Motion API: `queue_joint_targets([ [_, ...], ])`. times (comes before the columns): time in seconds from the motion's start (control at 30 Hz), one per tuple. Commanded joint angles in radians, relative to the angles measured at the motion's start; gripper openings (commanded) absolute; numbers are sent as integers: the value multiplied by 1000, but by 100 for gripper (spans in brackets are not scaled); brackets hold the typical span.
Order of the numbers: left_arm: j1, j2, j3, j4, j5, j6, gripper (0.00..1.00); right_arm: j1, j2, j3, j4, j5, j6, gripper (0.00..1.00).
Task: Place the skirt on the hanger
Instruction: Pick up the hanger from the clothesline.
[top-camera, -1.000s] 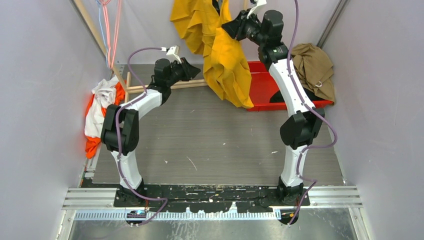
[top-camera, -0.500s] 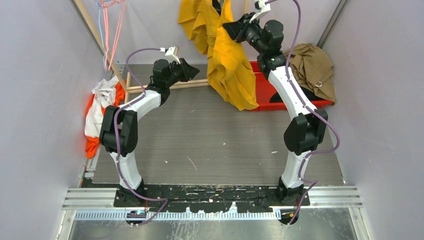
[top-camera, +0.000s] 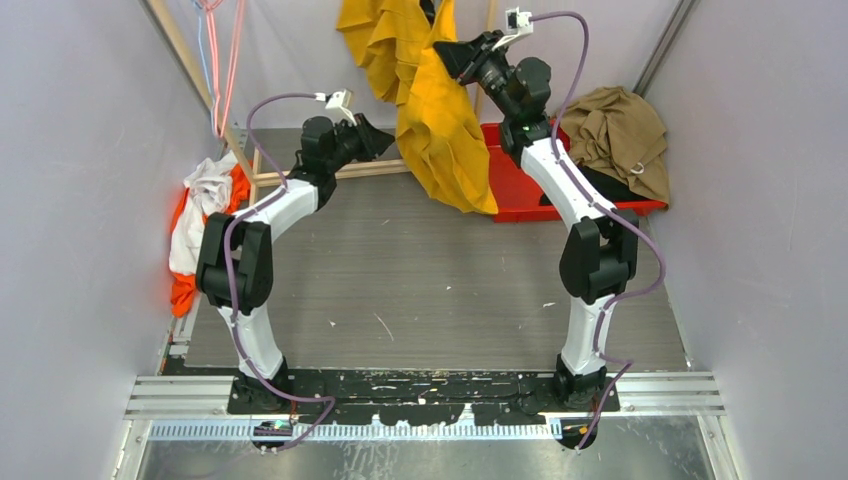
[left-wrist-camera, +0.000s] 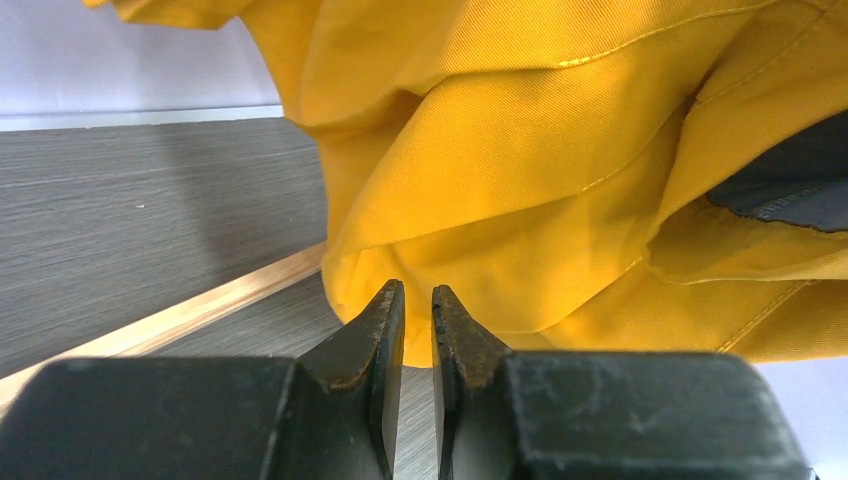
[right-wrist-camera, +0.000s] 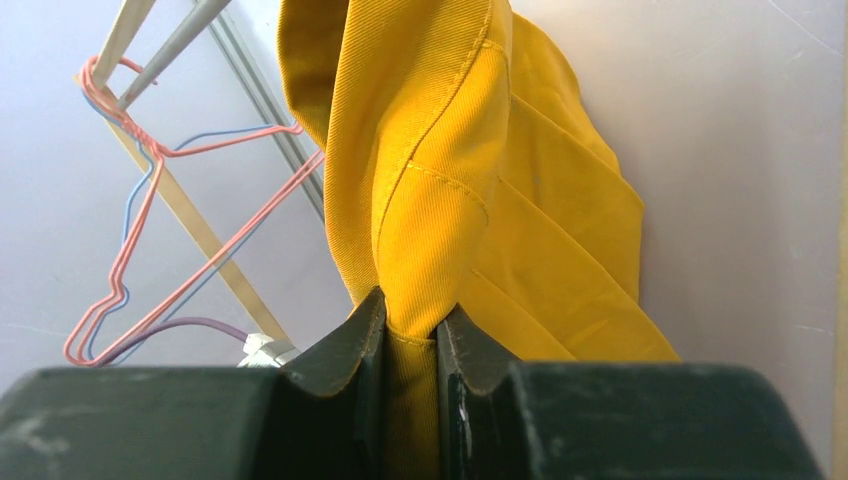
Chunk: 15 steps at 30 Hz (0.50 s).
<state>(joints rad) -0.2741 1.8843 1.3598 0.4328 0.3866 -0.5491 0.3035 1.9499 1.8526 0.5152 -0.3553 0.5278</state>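
Tabletop (top-camera: 420, 290) in grey wood grain is spreading beneath two arms as we are looking down from above. Over its far edge the yellow skirt (top-camera: 445, 140) is hanging in long folds, lifted clear of the surface, with a red bin (top-camera: 515, 185) just behind it and a brown garment (top-camera: 625, 135) slumping at the bin's right end. A white and orange cloth pile (top-camera: 200, 215) is lying at the left edge. Pink and blue wire hangers (right-wrist-camera: 140, 260) are dangling from a slanted wooden strut (top-camera: 185, 55), apart from the skirt. The right gripper (right-wrist-camera: 410, 335) is pinching a fold of the skirt high up. The left gripper (left-wrist-camera: 410, 300) is pointing at the hem, and we are seeing its jaws narrowed to an empty slit.
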Motion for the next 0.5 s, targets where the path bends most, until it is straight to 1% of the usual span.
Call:
queue_joint_targets([
  [0.0,12,-68,5,34,17,26,17,10,-62,15,369,95,33,1],
  [0.2,12,-65,-1,36,20,23,16,13,-101,-28,405,93,46,1],
  [0.47,12,-73,-20,46,20,18,16,21,-216,-189,453,80,43,1],
])
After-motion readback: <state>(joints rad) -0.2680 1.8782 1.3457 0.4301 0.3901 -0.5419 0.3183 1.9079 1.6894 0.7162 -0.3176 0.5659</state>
